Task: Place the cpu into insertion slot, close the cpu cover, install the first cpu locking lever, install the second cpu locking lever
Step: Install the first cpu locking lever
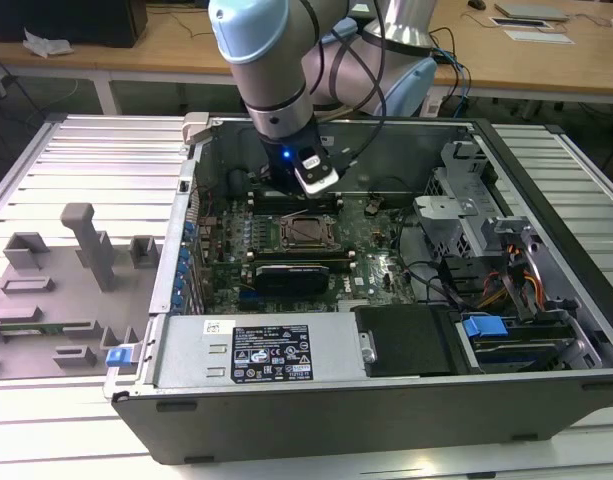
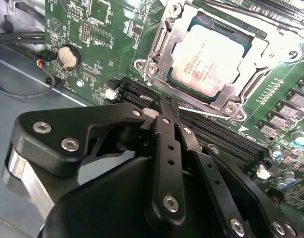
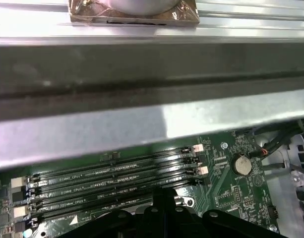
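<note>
Housing cpu [image 2: 207, 60], case [image 1: 386, 415] on ribbed table [image 1: 86, 150]

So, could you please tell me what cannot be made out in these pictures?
- Second wrist view: the gripper covers one end of a thin locking lever; contact cannot be told.
- Exterior view: the cpu is too small to show whether levers are latched.
- First wrist view: the gripper hides part of the memory slots.

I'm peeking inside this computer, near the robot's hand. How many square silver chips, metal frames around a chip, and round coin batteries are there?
cpu: 1
cpu cover: 1
coin battery: 1
Total: 3
</note>
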`<state>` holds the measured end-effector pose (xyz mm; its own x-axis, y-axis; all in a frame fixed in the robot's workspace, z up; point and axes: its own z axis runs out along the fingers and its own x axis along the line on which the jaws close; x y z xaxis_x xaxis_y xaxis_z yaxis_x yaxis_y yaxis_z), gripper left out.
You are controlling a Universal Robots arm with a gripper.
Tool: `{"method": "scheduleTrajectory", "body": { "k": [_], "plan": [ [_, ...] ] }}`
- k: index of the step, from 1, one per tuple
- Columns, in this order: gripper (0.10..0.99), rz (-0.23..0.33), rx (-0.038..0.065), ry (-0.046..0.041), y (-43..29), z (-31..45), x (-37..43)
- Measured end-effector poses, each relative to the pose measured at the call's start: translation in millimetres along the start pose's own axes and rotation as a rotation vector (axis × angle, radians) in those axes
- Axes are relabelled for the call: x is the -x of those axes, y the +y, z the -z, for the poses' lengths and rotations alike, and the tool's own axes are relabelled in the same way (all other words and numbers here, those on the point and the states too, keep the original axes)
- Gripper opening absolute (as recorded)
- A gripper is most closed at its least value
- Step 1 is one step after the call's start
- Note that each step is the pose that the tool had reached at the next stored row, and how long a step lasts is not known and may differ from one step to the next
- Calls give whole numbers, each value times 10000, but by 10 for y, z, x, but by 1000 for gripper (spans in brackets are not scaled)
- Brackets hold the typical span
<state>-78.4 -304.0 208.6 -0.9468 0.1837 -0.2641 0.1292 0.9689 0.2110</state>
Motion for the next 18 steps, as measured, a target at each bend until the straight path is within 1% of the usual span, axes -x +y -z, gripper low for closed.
{"method": "scheduleTrajectory", "body": {
  "k": [6, 7, 8, 12, 15, 18],
  "plan": [
    [106, -235, -65, -53, 33, -15, -9],
    [106, -387, -109, -88, 35, -22, -12],
    [106, -463, -131, -104, 38, -26, -13],
    [106, -639, -180, -143, 50, -36, -18],
    [106, -775, -219, -174, 73, -45, -25],
    [106, -838, -241, -190, 84, -50, -31]
  ]
}}
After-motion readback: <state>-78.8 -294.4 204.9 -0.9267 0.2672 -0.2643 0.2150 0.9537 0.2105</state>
